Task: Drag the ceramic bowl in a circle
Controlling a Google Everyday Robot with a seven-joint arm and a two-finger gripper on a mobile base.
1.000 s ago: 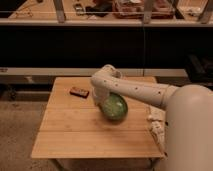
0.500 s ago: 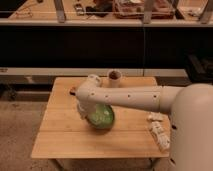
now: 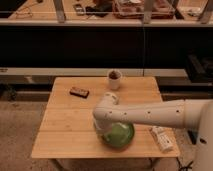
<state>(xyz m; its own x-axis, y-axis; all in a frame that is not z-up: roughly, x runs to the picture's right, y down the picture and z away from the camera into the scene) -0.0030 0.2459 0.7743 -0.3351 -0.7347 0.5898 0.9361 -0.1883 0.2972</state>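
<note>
The ceramic bowl (image 3: 120,135) is round, shallow and glossy green. It sits on the wooden table (image 3: 65,130) near the front edge, a little right of the middle. My white arm reaches in from the right, and the gripper (image 3: 103,128) comes down onto the bowl's left rim. The arm covers the far part of the bowl.
A small white cup (image 3: 114,79) with dark contents stands at the back of the table. A flat dark object (image 3: 79,92) lies at the back left. A white packet (image 3: 161,138) lies near the front right corner. Dark shelving runs behind the table.
The bowl went from the table's middle to the left and forward, then right toward the front edge. The arm swung with it, uncovering the white cup.
</note>
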